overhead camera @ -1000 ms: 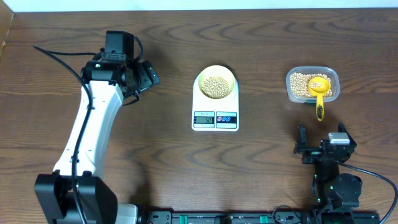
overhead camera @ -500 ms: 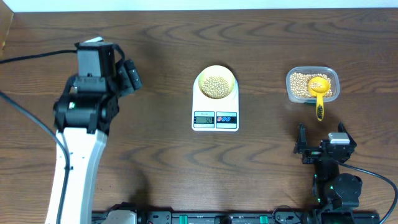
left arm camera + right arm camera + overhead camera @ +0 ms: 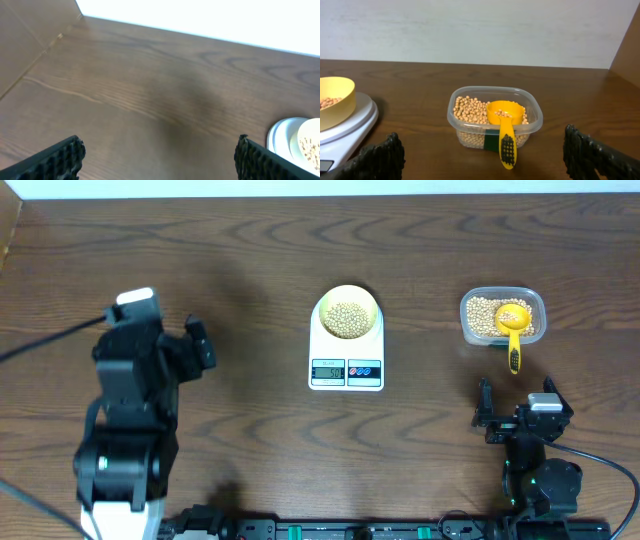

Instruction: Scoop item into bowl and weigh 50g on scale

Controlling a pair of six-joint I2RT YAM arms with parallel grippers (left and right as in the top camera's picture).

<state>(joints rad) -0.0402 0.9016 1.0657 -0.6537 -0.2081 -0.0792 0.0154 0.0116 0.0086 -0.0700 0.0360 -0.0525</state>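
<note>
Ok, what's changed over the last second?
The left gripper, open and empty, drew back from the scale toward the table's near-left. Nothing was gripped or released. Unchanged: the pale yellow bowl of beans on the scale, the yellow scoop in the clear tub, and the right arm parked.

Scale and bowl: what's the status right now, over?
Left gripper, right gripper: jaws open, empty. Bowl of beans on scale. Scoop resting in tub. Nothing in the way.

Open surface [image 3: 260,300] separates left tool [image 3: 200,347] from scale [image 3: 346,352]; tub [image 3: 466,318] with scoop [image 3: 514,345] stands before right tool [image 3: 513,417].
</note>
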